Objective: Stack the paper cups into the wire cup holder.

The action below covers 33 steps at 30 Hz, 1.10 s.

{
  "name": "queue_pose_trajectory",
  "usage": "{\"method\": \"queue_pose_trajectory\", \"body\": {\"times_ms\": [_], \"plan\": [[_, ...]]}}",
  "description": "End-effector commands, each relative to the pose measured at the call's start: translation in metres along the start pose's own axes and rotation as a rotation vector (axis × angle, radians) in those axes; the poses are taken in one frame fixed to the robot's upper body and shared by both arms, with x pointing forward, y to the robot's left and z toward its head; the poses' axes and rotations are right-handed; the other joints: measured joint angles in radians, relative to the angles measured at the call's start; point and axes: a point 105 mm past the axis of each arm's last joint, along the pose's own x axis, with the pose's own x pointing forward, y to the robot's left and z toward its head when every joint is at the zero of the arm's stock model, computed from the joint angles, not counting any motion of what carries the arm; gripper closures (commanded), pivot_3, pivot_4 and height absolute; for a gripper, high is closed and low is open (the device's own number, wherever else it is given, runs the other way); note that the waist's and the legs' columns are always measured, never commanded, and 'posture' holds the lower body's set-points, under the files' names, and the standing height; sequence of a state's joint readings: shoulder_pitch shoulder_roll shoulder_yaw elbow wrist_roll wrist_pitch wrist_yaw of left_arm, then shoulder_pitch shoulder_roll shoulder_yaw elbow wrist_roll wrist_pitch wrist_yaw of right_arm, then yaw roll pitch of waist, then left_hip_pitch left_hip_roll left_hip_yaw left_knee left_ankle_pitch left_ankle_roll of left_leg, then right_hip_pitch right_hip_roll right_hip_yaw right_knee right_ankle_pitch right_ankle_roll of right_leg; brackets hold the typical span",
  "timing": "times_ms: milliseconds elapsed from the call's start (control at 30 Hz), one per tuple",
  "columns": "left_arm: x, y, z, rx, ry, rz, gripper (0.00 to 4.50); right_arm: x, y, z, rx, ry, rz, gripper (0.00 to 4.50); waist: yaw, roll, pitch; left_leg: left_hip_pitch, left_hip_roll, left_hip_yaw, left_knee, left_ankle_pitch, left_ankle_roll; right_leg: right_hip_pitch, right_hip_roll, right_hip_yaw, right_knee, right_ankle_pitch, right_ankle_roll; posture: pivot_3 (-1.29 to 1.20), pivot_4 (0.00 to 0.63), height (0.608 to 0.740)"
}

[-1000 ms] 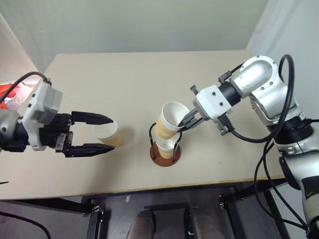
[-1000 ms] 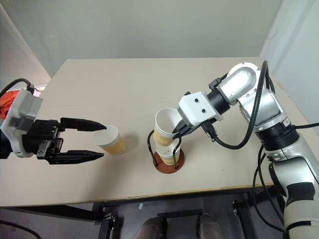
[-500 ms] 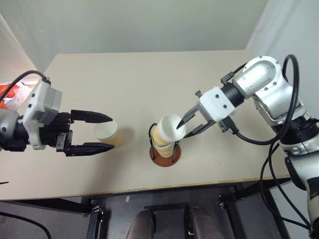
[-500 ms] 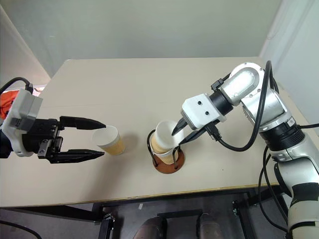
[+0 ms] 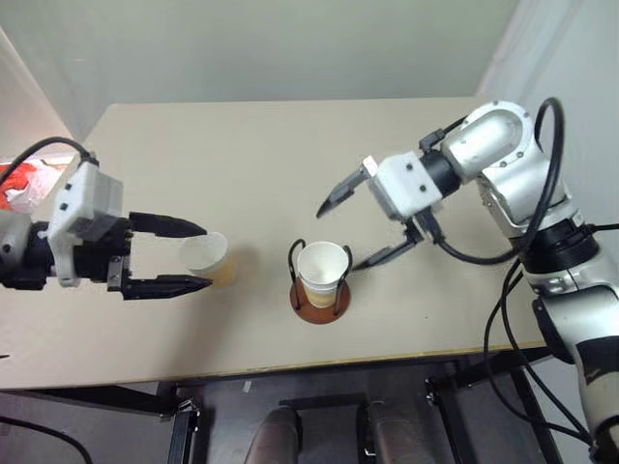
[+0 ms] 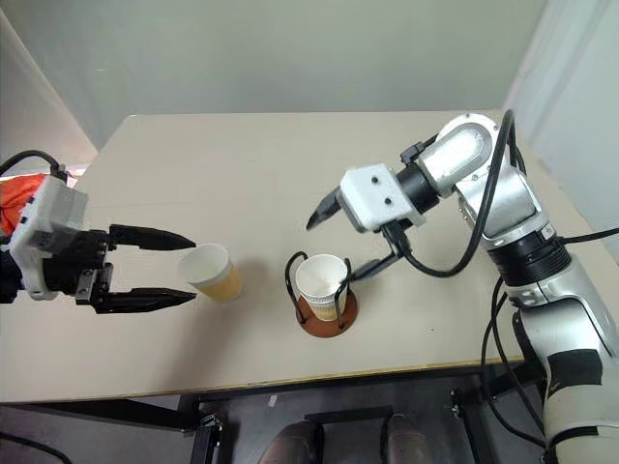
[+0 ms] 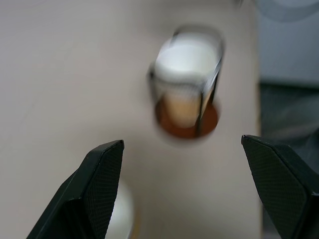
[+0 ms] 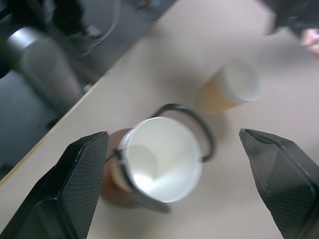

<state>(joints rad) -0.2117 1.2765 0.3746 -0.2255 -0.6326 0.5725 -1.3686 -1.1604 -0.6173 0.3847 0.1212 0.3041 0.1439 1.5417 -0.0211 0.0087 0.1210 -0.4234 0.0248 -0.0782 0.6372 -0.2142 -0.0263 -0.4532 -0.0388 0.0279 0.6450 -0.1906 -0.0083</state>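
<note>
The paper cups [image 6: 322,283] numbered two countable rims: a nested stack standing inside the wire cup holder [image 6: 326,309] at lower centre of the frame, how many nested within could not be told, and one loose cup [image 6: 213,271] standing on the table [image 6: 261,164] to its left. The right claw [image 6: 350,239] hung above and just right of the holder, fingers spread wide and empty, judged a release position. The left claw [image 6: 174,269], at left of frame, was spread with its fingers well above the table and short of the loose cup without gripping it, judged ready for the next pickup.
</note>
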Motion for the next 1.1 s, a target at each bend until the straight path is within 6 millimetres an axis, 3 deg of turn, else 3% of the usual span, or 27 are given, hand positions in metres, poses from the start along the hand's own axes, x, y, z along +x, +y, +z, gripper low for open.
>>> {"method": "queue_pose_trajectory", "body": {"times_ms": [33, 133, 300, 533, 700, 867, 1100], "plan": [[-0.004, 0.013, -0.014, 0.084, 0.141, 0.047, 0.35, -0.020, -0.044, 0.022, 0.097, -0.187, -0.317, 0.03, 0.000, 0.000, 0.000, 0.000, 0.000, 0.000, 0.000, 0.000, 0.000, 0.000, 0.000, 0.000, 0.000, 0.000, 0.000, 0.00, 0.150, 0.740], [0.003, 0.023, -0.028, 0.160, 0.248, 0.049, 0.35, -0.017, -0.058, 0.027, 0.270, -0.309, -0.449, 0.03, 0.000, 0.000, 0.000, 0.001, 0.001, 0.000, 0.000, 0.000, 0.000, -0.001, 0.000, 0.000, 0.001, 0.000, 0.000, 0.00, 0.150, 0.740], [0.024, 0.025, -0.038, 0.227, 0.313, -0.053, 0.35, -0.007, -0.043, 0.027, 0.314, -0.317, -0.465, 0.03, 0.012, -0.002, -0.001, -0.002, 0.002, -0.001, 0.001, -0.003, -0.001, -0.002, 0.001, -0.001, 0.000, -0.002, -0.003, 0.00, 0.150, 0.740], [0.039, 0.024, -0.059, 0.254, 0.393, -0.130, 0.35, -0.009, -0.038, 0.024, 0.341, -0.297, -0.509, 0.03, 0.009, -0.002, -0.001, -0.011, 0.002, -0.001, 0.007, -0.009, -0.001, -0.008, 0.001, -0.002, 0.000, -0.001, -0.001, 0.00, 0.150, 0.740], [0.052, 0.040, -0.073, 0.293, 0.439, -0.083, 0.35, -0.009, -0.027, 0.026, 0.354, -0.300, -0.476, 0.03, 0.011, -0.002, -0.001, -0.011, 0.003, -0.001, 0.009, -0.009, -0.001, -0.008, 0.001, -0.002, 0.000, 0.000, 0.000, 0.00, 0.150, 0.740], [0.060, 0.037, -0.071, 0.289, 0.409, -0.130, 1.97, -0.007, -0.013, 0.036, 0.345, -0.341, -0.402, 0.00, 0.012, -0.003, -0.002, -0.012, 0.003, 0.000, 0.011, -0.007, 0.000, -0.007, 0.001, -0.002, 0.000, 0.002, 0.003, 0.00, 0.150, 0.740], [0.066, 0.028, -0.070, 0.289, 0.394, -0.192, 4.45, -0.007, -0.011, 0.034, 0.348, -0.321, -0.400, 0.00, 0.011, -0.003, -0.002, -0.011, 0.004, 0.000, 0.011, -0.006, 0.000, -0.007, 0.003, -0.002, 0.000, 0.003, 0.006, 0.00, 0.150, 0.740]]}}
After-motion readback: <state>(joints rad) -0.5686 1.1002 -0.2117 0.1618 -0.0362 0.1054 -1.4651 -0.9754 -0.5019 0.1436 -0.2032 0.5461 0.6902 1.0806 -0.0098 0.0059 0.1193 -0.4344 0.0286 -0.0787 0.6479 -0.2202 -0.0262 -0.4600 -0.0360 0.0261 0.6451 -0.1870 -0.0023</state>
